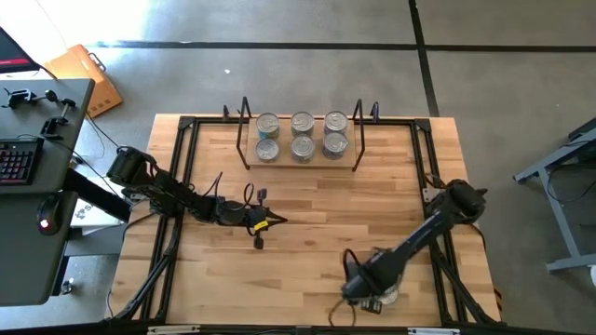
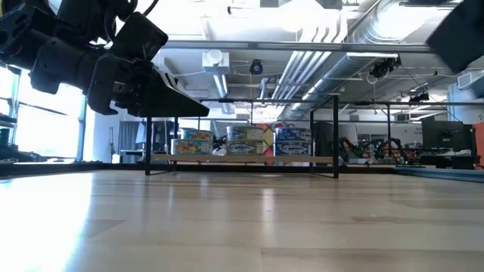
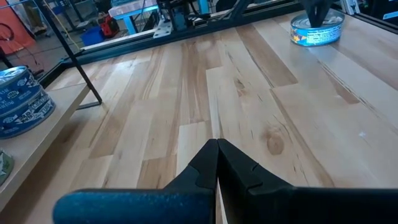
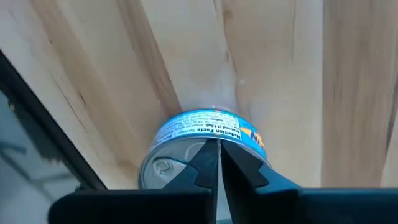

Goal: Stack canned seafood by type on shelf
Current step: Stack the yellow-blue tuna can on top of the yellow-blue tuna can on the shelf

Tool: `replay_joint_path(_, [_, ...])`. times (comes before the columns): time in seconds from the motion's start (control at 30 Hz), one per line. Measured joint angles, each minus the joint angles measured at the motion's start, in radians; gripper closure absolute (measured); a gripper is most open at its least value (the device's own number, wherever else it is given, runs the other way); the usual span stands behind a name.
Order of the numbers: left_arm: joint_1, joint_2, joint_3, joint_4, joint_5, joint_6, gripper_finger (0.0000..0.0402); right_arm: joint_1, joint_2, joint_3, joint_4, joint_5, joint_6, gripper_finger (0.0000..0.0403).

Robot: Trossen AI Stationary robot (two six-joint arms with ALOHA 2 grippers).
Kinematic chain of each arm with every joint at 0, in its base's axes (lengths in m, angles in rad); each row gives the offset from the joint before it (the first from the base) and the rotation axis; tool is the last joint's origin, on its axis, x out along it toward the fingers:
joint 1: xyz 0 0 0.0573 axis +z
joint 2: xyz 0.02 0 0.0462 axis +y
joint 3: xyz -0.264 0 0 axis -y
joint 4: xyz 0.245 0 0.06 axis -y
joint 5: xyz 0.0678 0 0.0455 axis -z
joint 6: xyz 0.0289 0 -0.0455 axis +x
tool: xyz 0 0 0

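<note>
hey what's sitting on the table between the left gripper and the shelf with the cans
Nothing: in the high view, only bare tabletop lies between the left gripper and the shelf.

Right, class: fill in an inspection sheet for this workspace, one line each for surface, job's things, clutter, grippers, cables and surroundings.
Surface: wooden tabletop, bare in the middle.
Job's things: tins in two rows on the shelf, some stacked two high; one blue-labelled tin on the table near the front right edge.
Clutter: nothing seen.
Grippers: left gripper shut, over mid-table; right gripper shut, directly above the loose tin.
Cables: black cables loop along the left arm.
Surroundings: dark desk with keyboard; orange case on the floor.
</note>
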State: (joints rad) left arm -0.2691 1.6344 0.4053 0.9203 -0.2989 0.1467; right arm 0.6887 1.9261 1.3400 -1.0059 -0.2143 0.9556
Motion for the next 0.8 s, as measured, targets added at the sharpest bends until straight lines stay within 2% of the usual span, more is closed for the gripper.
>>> replay_joint_path(0.13, [0.000, 0.000, 0.000, 0.000, 0.000, -0.004, 0.0401, -0.061, 0.016, 0.002, -0.026, -0.062, -0.132, 0.0401])
replay_joint_path(0.33, [0.000, 0.000, 0.000, -0.001, 0.000, -0.004, 0.0401, -0.037, -0.061, -0.002, -0.066, 0.206, -0.117, 0.0401])
replay_joint_path(0.53, [0.000, 0.000, 0.000, -0.001, 0.000, -0.005, 0.0401, 0.027, -0.085, -0.002, -0.172, 0.218, 0.048, 0.0402])
replay_joint_path(0.67, [0.000, 0.000, 0.000, 0.000, 0.000, -0.005, 0.0401, 0.039, -0.086, -0.072, -0.085, 0.215, 0.075, 0.0403])
replay_joint_path(0.8, [0.000, 0.000, 0.000, 0.015, 0.000, -0.005, 0.0401, -0.013, -0.100, -0.185, 0.138, 0.206, -0.059, 0.0403])
